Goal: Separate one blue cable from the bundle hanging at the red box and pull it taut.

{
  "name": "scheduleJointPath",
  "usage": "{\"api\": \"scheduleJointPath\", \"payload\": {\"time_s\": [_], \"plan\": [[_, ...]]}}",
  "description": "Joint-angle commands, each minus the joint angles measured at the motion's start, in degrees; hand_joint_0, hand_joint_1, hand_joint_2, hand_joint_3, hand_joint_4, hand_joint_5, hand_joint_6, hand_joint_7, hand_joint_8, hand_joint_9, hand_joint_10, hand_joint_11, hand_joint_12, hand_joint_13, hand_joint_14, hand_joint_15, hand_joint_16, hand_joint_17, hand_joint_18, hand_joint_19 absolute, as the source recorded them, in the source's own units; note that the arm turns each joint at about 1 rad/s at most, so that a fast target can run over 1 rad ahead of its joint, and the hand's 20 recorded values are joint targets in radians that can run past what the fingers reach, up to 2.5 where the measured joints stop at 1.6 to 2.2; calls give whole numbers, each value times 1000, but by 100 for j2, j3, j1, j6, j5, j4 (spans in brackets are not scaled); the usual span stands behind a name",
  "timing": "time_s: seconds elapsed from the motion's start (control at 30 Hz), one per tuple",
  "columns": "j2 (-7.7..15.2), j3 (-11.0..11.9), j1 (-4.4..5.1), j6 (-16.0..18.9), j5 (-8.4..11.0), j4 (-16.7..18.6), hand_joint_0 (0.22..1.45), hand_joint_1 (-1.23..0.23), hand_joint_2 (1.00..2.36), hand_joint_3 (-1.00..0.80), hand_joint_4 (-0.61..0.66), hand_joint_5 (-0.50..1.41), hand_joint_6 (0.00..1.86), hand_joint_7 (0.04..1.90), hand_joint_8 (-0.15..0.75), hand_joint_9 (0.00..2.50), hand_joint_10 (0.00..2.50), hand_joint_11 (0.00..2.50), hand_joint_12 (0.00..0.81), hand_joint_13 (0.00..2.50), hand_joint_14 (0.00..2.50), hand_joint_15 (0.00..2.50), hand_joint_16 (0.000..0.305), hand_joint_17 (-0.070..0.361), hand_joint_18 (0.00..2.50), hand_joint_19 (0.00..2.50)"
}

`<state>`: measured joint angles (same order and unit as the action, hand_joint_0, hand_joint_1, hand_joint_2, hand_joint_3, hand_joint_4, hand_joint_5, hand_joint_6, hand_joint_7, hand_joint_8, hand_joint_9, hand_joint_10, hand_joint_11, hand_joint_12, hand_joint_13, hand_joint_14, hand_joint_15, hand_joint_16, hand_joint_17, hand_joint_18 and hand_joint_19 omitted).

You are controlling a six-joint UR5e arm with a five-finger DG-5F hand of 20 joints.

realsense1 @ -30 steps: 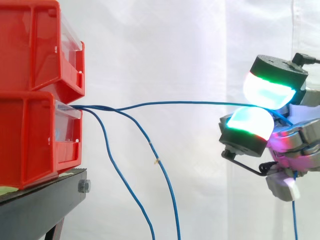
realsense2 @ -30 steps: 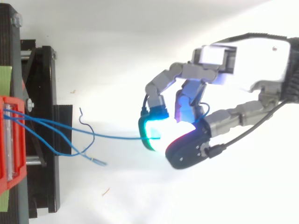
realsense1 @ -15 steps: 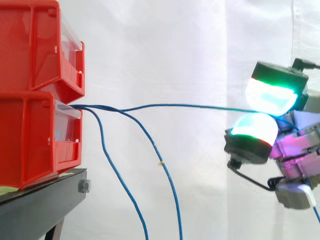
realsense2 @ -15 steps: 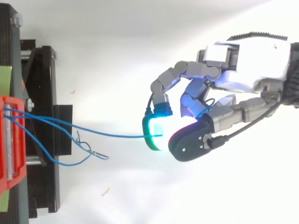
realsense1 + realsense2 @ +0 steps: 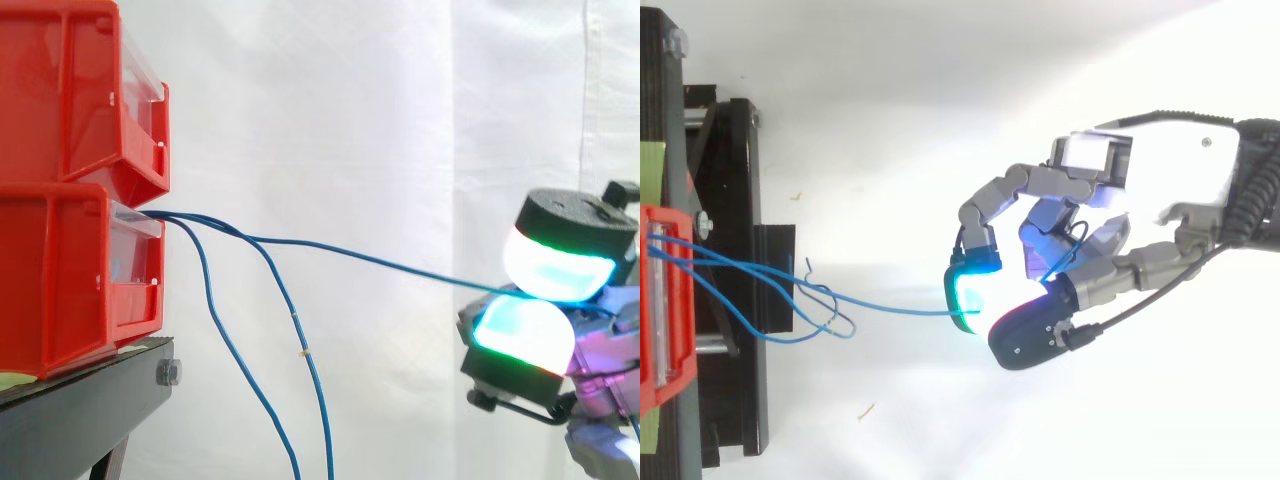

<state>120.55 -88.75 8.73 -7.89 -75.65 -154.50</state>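
Hand (image 5: 1170,165): it comes in from the right edge of the side view, low down, with its palm behind the fingers and away from the bins.
Fingers (image 5: 555,265): curled, with two glowing pads pressed together, one above the other in the side view. The pads glow white-cyan with green and red edges, and they pinch the cable between them.
Cable (image 5: 420,270): blue. It runs in a nearly straight line from the pinch up and away to the lip of the lower bin, so the end in the fingers is the lower end. In the top view it reaches the pads from the stand side.
Loose cables (image 5: 303,352): two more blue strands leave the same bin lip. They droop well apart from the fingers, on the bin side, and pass out of the bottom of the side view. From above they curl into loops just beside the stand.
Bins (image 5: 60,280): red, two of them stacked, far across from the fingers.
Stand (image 5: 80,410): black, under the bins and lower than the fingers.
Curtain (image 5: 380,120): white, behind the fingers and the cable.
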Motion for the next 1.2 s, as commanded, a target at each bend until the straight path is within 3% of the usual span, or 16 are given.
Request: {"api": "scheduleJointPath", "payload": {"time_s": [0.0,0.17,0.7,0.97,1.1,1.17], "plan": [[-5,-195,59,-81,68,377,703,-736,1017,-289,56,-218,896,1081,295,1016,1585,1537,375,1189,1548,1563,52,117,1103,839],[-5,-213,67,-81,68,632,704,-736,1017,-292,56,-217,896,1077,302,1013,1590,1555,369,1184,1530,1562,52,118,1093,840],[-5,-204,59,-90,85,614,705,-731,1017,-293,48,-217,894,1089,300,1005,1592,1557,377,1186,1517,1547,53,118,1085,841],[-5,-213,67,-90,76,614,691,-744,1026,-88,-29,-208,908,1295,310,1024,1606,1550,373,1197,1576,1522,51,116,1093,876],[-5,-213,67,-90,85,614,732,-757,1023,-183,-33,-221,918,1261,307,999,1659,1576,385,1193,1595,1548,52,117,1093,885],[-5,-204,67,-90,85,614,756,-775,1019,-249,-24,-226,919,1223,304,979,1653,1571,389,1196,1438,1577,52,118,1063,866]]}}
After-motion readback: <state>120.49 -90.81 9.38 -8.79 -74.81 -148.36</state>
